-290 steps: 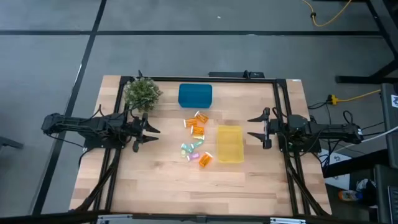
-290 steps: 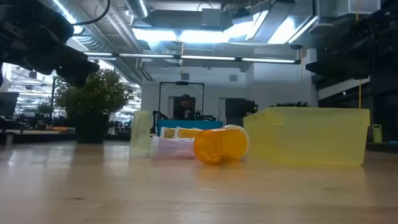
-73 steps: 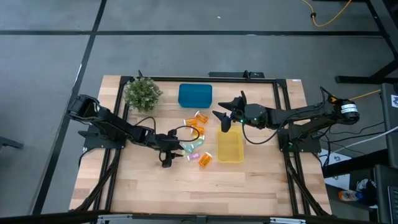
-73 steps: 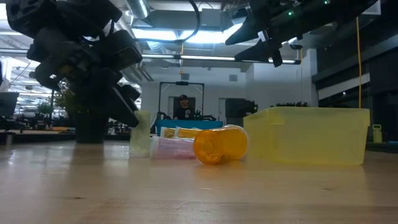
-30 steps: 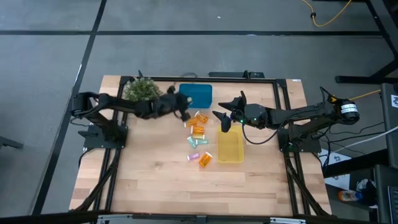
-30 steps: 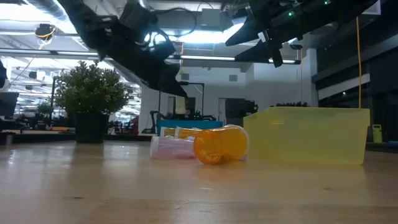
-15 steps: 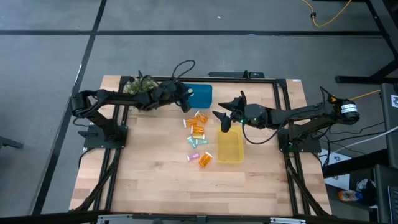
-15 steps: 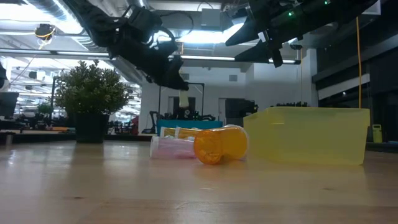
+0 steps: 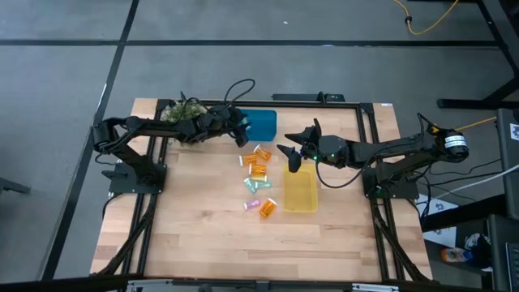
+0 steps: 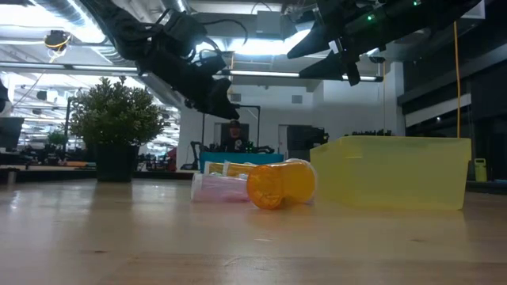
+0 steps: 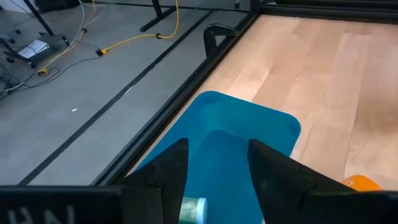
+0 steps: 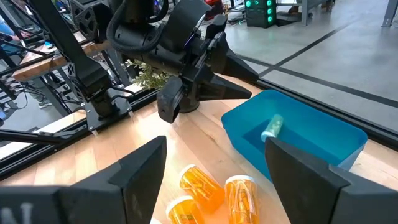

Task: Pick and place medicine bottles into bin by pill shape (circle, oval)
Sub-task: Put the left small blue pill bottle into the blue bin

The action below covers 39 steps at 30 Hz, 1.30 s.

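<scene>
My left gripper [image 9: 242, 130] hovers open over the near left part of the blue bin [image 9: 256, 123]. A pale teal bottle [image 11: 191, 209] lies on its side on the bin's floor, below the fingers; it also shows in the right wrist view [image 12: 272, 127]. My right gripper [image 9: 293, 155] waits open and empty in the air, above the far end of the yellow bin [image 9: 299, 189]. Several bottles lie on the table between the bins: orange ones [image 9: 258, 169] [image 9: 268, 208] and pale ones [image 9: 253, 186].
A potted plant [image 9: 183, 119] stands at the far left, beside my left arm. In the low view an orange bottle [image 10: 281, 184] and a pinkish one [image 10: 218, 188] lie to the left of the yellow bin [image 10: 396, 170]. The table's near half is bare wood.
My left gripper has gone toward the table's far edge and a little right, to above the blue bin. Half a second ago a pale bottle hung below its fingers in the low view; now it is gone from there and lies in the blue bin.
</scene>
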Each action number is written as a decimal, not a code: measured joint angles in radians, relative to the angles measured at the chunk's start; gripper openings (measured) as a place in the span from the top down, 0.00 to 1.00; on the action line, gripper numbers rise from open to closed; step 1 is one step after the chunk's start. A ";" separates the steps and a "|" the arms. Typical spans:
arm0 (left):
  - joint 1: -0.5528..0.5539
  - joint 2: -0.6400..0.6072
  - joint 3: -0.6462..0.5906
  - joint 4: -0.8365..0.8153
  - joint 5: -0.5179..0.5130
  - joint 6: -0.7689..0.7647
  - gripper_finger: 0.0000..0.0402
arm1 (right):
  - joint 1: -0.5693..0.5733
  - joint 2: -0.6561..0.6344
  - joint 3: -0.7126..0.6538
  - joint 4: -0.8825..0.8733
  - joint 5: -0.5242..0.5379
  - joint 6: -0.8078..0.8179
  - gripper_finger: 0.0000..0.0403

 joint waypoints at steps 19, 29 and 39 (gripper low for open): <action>-0.053 0.000 0.000 -0.015 0.000 -0.133 0.60 | 0.000 0.000 0.000 -0.003 0.000 0.000 0.32; -0.172 0.000 0.000 -0.154 0.000 -0.143 0.60 | 0.000 0.000 0.000 -0.006 0.000 0.001 0.32; -0.305 0.001 0.000 -0.276 0.000 -0.194 0.60 | 0.000 0.000 0.000 -0.006 0.000 0.001 0.32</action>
